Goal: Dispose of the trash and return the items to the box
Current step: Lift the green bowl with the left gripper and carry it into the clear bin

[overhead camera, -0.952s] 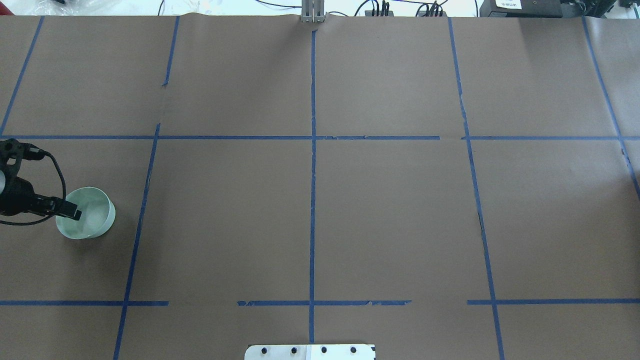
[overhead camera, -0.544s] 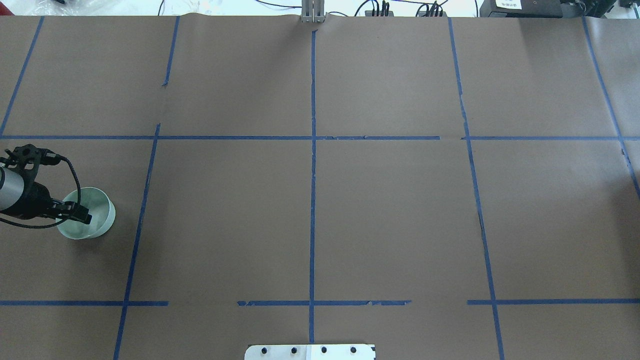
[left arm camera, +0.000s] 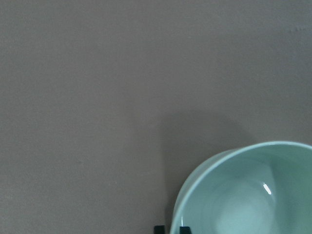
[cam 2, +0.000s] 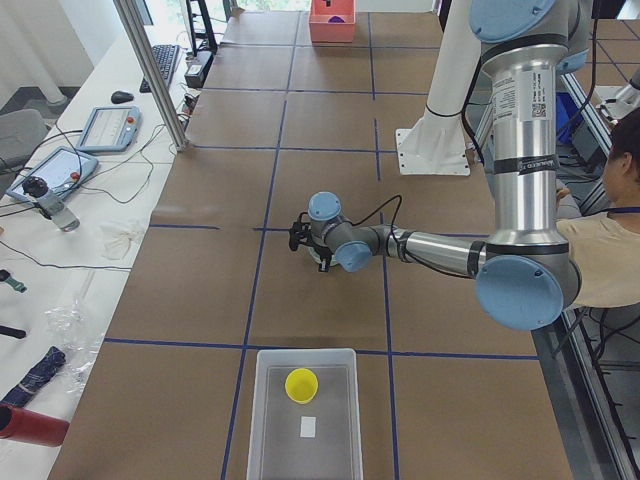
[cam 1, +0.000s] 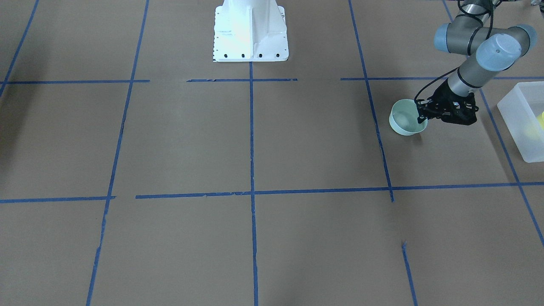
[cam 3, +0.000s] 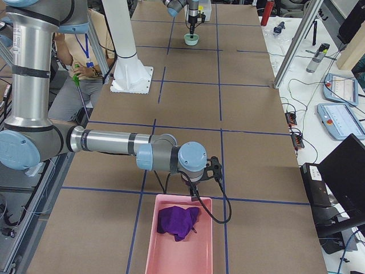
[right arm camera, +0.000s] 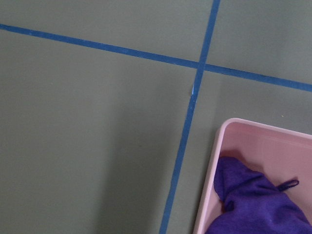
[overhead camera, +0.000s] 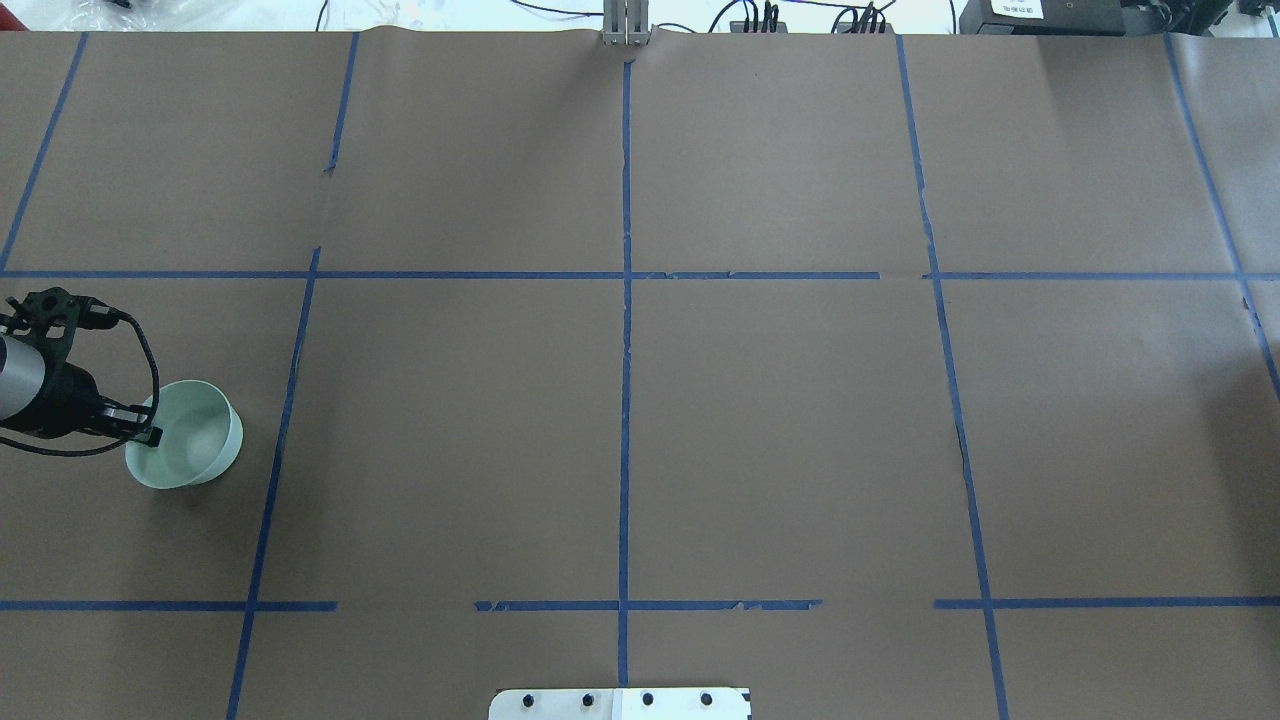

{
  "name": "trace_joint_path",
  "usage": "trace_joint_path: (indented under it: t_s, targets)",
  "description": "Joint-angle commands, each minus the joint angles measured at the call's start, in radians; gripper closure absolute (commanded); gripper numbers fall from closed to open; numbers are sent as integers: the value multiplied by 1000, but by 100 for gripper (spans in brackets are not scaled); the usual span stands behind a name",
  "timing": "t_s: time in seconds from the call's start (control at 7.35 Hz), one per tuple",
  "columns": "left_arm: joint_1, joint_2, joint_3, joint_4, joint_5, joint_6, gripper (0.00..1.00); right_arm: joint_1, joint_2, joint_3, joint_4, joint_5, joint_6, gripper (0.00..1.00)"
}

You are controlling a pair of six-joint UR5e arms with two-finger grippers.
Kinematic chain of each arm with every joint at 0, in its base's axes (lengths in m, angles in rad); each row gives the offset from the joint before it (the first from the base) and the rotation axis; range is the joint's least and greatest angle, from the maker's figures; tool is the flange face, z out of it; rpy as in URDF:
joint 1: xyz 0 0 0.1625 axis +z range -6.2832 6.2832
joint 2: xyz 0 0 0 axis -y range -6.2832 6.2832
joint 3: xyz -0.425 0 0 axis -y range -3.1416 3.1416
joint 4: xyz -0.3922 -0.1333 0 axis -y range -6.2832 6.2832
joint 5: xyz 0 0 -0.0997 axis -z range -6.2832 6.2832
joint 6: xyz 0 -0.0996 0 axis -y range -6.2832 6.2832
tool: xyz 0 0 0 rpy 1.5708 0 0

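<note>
Bowl (overhead camera: 190,445), the pale mint-green one, sits right at the left gripper (overhead camera: 150,435), and the grip is on: one finger inside the rim, one outside, the wall pinched between them. The wrist view shows the fingertips (left arm camera: 159,229) close together at that edge. The rest of the bowl juts out beyond the fingers, mouth up, over the brown paper of the table (overhead camera: 640,430); whether it rests on the paper I cannot tell. Behind the gripper, on the side away from the bowl and well apart from the fingers, stands the frosted box (cam 2: 257,420). The yellow cup (cam 2: 301,385) is upright inside it, mouth up. Over at the other end, the right gripper (cam 3: 195,193) hangs above the short end rim of a pink bin (cam 3: 149,251). A purple cloth (cam 3: 177,221) lies bunched in the bin, just below and beyond its fingers. Whether those fingers are apart or together I cannot tell
</note>
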Motion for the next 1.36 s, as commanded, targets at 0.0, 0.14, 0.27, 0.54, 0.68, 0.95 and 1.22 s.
trace_joint_path:
  t_s: [0.0,0.14,0.27,0.54,0.68,0.95,1.22]
  targets:
    - [-10,14,-60,1,-6,3,100,-59,-2,75,-1,46,133,0]
    - [-27,54,-144,7,-11,6,100,-86,-14,132,-1,44,188,0]
    - [-91,91,-206,7,-41,42,100,-118,-17,193,-1,44,269,0]
    - [-293,143,-196,8,-121,355,100,-142,-36,230,-1,43,312,0]
    - [-373,200,-159,8,-123,588,100,-152,-36,232,0,37,310,0]
    - [-603,183,3,66,-126,964,100,-152,-46,232,2,33,310,0]
    - [-798,42,240,201,-115,1346,100,-152,-56,236,4,33,310,0]
